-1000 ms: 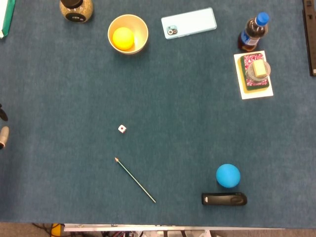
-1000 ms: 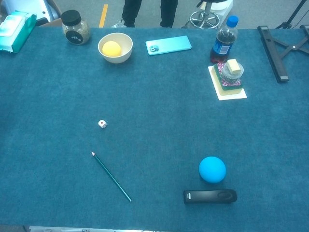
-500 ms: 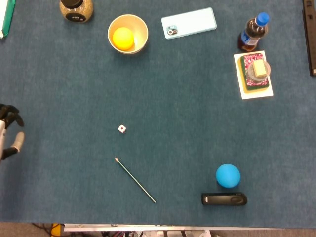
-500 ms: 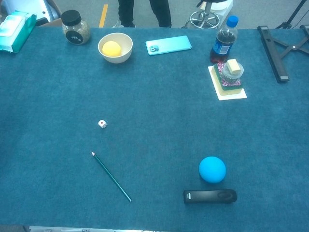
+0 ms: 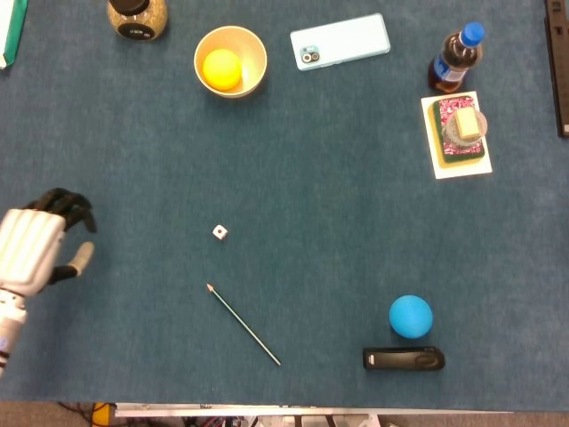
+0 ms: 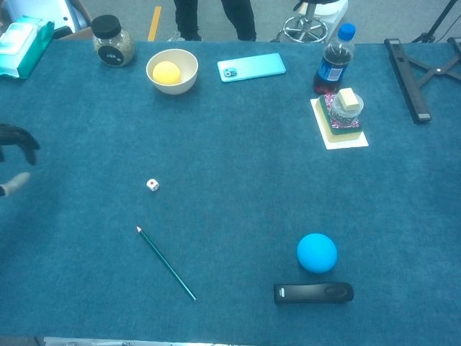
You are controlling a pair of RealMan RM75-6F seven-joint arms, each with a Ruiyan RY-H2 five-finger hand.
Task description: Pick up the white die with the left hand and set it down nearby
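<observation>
Since a second ago the left robot hand (image 5: 34, 249) has come in from the left edge over the bench (image 5: 320, 196); then only fingertips showed, now its white back and dark fingers are in the head view. It holds nothing, its fingers slightly bent and apart, thumb out to the side. The right robot hand is in neither view.

Nearest the robot lie a black remote-like bar (image 5: 404, 358) and, just behind it, a blue ball (image 5: 411, 316). Left of these a green pencil (image 5: 244, 325) lies at a slant, its tip pointing up-left. The white die (image 5: 220, 232) sits on the blue cloth just beyond the pencil's tip, apart from it and well to the right of the left robot hand; nothing touches it.

Farther back on the right, a white card (image 5: 455, 136) carries a green sponge with a small jar on top. Behind that stands a cola bottle (image 5: 455, 59) with a blue cap. Along the far edge lie a pale blue phone (image 5: 340, 41), a cream bowl (image 5: 252, 52) holding a yellow ball (image 5: 221, 69), and a black-lidded jar (image 5: 137, 18).
</observation>
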